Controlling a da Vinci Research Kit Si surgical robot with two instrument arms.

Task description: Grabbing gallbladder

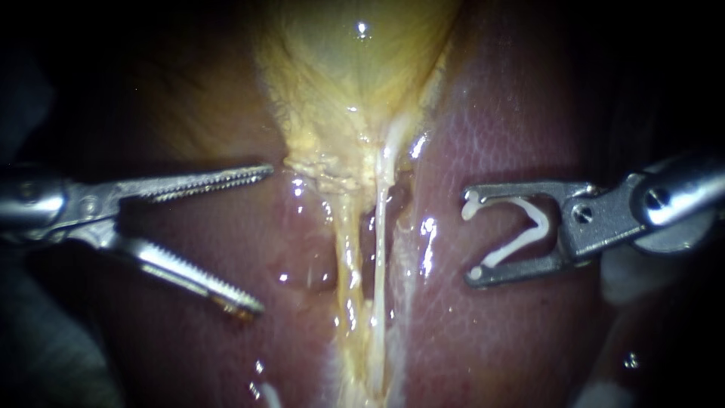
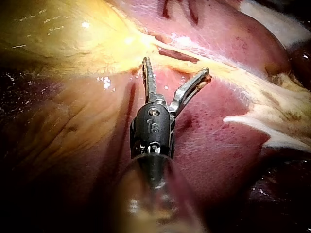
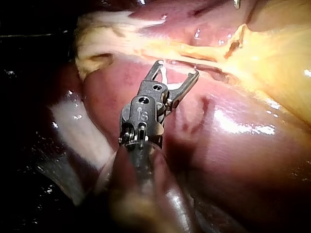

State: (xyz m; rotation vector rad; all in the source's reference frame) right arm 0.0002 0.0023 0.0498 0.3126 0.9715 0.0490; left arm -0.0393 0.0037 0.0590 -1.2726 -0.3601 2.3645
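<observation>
The gallbladder [image 1: 355,68] is glossy yellow-green, paling to cream strands. The liver [image 1: 498,136] is pinkish red, finely mottled. The left instrument [image 1: 260,239] is bright silver with cross-ridged jaws. The right instrument [image 1: 470,236] is duller grey and carries a white clip [image 1: 541,221].

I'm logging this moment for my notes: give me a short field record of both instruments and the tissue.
Left instrument: jaws open, holding nothing, close beside the gallbladder at its narrow end
Right instrument: jaws hold a white clip, over the liver
Gallbladder: yellow, not grasped
Task state: grab not yet made
</observation>
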